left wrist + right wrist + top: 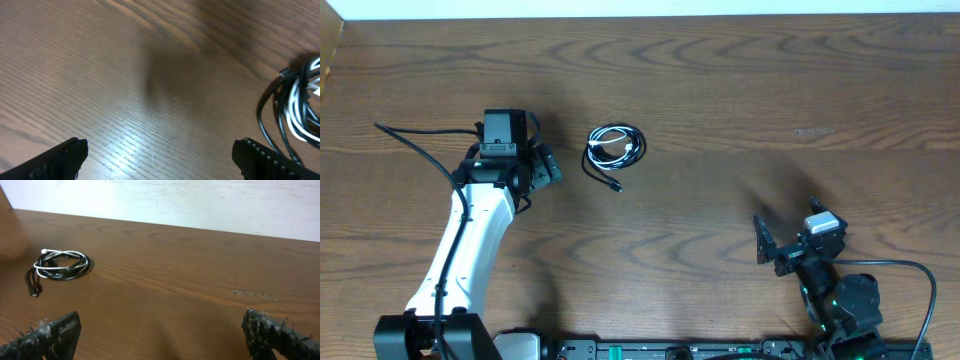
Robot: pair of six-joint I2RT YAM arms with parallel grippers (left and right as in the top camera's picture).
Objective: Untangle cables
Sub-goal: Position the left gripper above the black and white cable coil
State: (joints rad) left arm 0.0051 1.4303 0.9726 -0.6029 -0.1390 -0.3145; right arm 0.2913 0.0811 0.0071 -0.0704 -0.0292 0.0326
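My left hand (542, 147) hangs just to the left of the small coil (614, 147) on the brown wooden desk (770, 100). The coil is the thin black cable (260, 112) and the shorter thin white cable (295, 107) looped together. The hand's fingers are spread wide with nothing between them. My right hand (161, 330) is well away from the coil, off to its right and on my side of it. It is just as wide apart and just as empty.

The white cable is looped in among the black turns. One black plug end trails out of the coil toward me, touching nothing else.

As I judge it, the step in hand is the first reach, and the left hand is the one placed to make it. To do it well:

- I should go for a single strand, not the whole bundle. The outer black turn on the coil's left is the nearest candidate.
- The cords lie flat, so my fingertips must come right down to the desk and straddle that strand before they close.
- The right hand should come over to the coil's right side and take the white cable only.
- Then I should draw the two apart slowly. A quick tug would likely tighten the loops or drag the whole coil along.
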